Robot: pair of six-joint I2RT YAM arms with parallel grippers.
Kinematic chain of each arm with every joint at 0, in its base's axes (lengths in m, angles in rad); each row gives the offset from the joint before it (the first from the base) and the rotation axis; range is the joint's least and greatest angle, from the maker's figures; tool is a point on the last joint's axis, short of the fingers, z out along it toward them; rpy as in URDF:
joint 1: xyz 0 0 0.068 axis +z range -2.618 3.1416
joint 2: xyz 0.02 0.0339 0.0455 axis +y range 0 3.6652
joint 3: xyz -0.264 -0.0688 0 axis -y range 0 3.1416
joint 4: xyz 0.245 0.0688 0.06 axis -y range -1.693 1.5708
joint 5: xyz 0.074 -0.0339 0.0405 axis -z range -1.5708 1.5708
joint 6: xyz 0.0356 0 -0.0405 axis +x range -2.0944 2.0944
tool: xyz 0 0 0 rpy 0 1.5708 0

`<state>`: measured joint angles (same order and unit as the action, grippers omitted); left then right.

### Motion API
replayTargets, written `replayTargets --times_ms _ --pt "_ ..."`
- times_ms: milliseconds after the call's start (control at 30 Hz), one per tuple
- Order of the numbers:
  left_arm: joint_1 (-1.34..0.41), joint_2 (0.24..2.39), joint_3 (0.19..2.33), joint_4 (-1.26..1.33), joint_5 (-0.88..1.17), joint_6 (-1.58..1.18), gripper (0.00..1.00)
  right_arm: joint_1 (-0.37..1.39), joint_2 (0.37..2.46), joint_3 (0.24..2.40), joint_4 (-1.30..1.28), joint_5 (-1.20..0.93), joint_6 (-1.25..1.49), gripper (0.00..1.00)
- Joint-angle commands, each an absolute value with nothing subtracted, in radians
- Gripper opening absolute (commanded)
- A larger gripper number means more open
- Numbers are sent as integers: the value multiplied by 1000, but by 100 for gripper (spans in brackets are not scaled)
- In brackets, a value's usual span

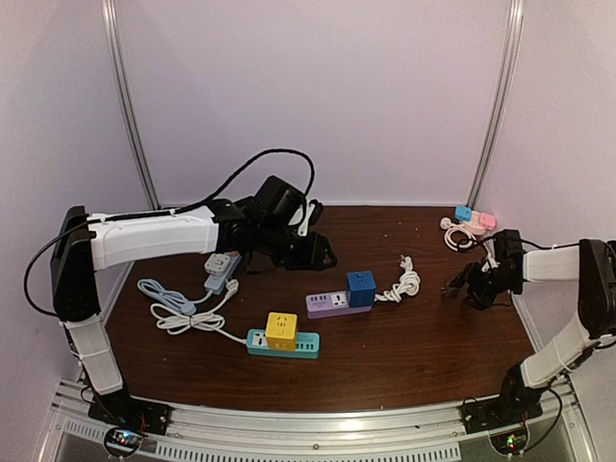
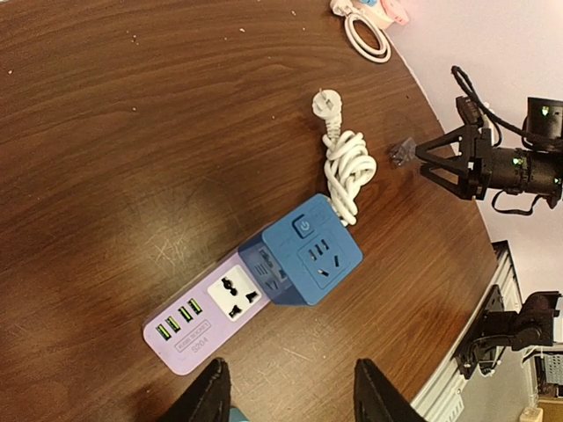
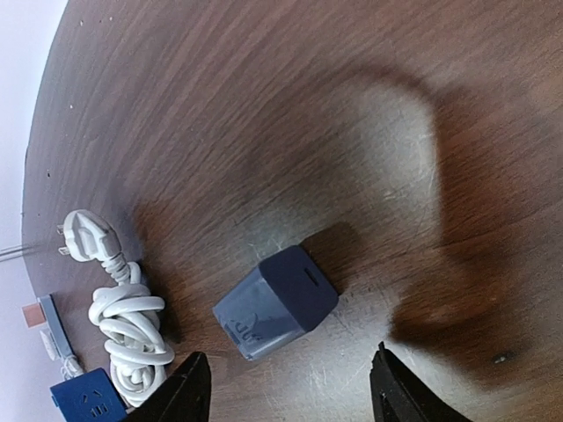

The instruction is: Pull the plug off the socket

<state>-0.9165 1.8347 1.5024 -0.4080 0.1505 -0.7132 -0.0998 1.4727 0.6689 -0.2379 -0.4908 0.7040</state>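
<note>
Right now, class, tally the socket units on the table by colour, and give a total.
Blue cube: 1
Purple strip: 1
Yellow cube: 1
Teal strip: 1
Pale blue strip: 1
Pink-and-blue unit: 1
Total: 6

Dark grey plug (image 3: 275, 303) loose on the table (tilted), away from blue socket cube (image 2: 312, 250).

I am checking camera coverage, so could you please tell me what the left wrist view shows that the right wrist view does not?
Only the left wrist view shows the purple power strip, the right gripper with its jaws apart, and the pink and blue items at the far edge. Only the right wrist view shows clearly the dark blue charger block, lying free on the table. Both show the coiled white cable with its plug, and the blue cube socket.
</note>
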Motion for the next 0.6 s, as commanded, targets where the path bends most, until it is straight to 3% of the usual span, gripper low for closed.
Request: replayTargets --times_ms 0,267,567 --pt "-899 1795 1476 -342 141 -713 49 -73 1398 725 -322 -380 628 64" --pt "-877 1784 1430 -305 158 -719 50 128 1291 811 -459 -143 567 74" --pt "-853 1754 1329 -239 187 -747 50 458 1309 950 -557 62 587 89"
